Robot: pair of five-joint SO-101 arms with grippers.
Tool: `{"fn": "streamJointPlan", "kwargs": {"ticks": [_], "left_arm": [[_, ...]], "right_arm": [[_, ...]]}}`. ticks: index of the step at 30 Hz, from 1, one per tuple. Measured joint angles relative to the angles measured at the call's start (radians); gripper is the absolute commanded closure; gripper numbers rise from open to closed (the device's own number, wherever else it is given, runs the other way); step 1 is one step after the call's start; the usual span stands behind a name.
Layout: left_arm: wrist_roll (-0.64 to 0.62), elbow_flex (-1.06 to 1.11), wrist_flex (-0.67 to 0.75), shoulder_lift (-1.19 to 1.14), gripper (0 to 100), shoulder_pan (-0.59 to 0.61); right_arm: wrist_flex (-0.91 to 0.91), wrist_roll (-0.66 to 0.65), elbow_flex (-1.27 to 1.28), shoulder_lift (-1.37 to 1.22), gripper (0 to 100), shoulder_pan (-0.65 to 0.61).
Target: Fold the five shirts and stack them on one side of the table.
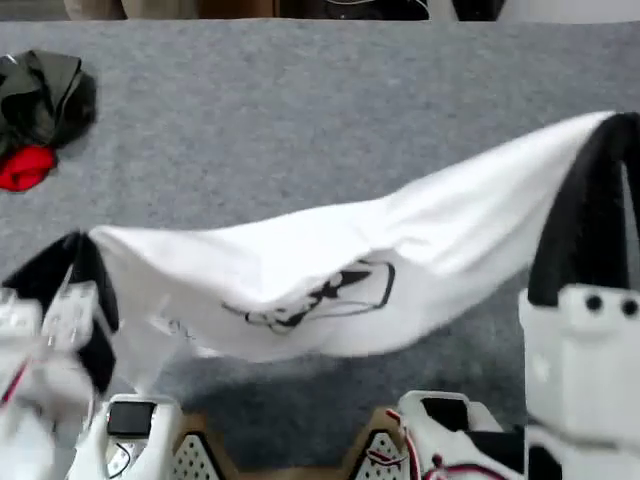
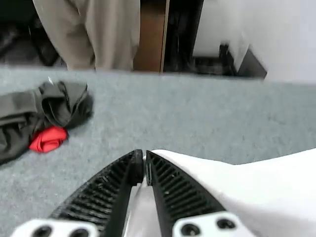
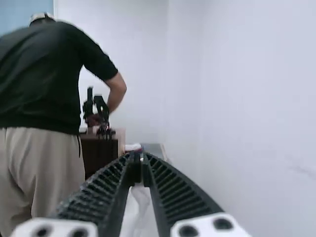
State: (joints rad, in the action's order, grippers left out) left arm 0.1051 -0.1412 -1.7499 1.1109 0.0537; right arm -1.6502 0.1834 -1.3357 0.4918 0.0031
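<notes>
Closest to the high camera, the two arms' white bases sit side by side at the front edge of the grey surface. Just past them a white shirt with a black line print on it hangs stretched between the two arms. It is lifted off the surface, with its middle sagging lowest.

The left arm is raised above the surface. Its left end effector points out across the surface, and its black ribbed fingers are pressed together on one end of the shirt. In the high view this grip is at the shirt's lower end.

The right arm is raised much higher. Its right end effector is tilted up towards the room's wall, its fingers clamped on white cloth. From above, it holds the shirt's upper end, so the shirt slopes up from the left arm to the right.

Farther off, at the far corner on the left arm's side and well apart from the held shirt, lies a crumpled heap of dark garments. A bunched red garment touches its nearer edge.
</notes>
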Motion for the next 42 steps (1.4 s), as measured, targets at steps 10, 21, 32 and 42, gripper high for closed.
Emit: {"fn": "streamJointPlan", "kwargs": {"ticks": [10,21,32,42], "left_arm": [[-0.002,0.137,0.0,0.091,98,-0.003],[-0.002,0.425,0.135,0.091,98,-0.003],[-0.002,0.789,0.388,0.08,98,-0.003],[-0.002,0.873,0.446,0.077,98,-0.003]], "right_arm": [[0.322,0.0,0.187,0.068,99.3,0.0],[0.479,-0.06,0.686,0.064,99.1,-0.028],[-0.02,-0.157,1.254,0.054,98.9,-0.275],[-0.118,-0.187,1.608,0.074,98.9,-0.311]]}}
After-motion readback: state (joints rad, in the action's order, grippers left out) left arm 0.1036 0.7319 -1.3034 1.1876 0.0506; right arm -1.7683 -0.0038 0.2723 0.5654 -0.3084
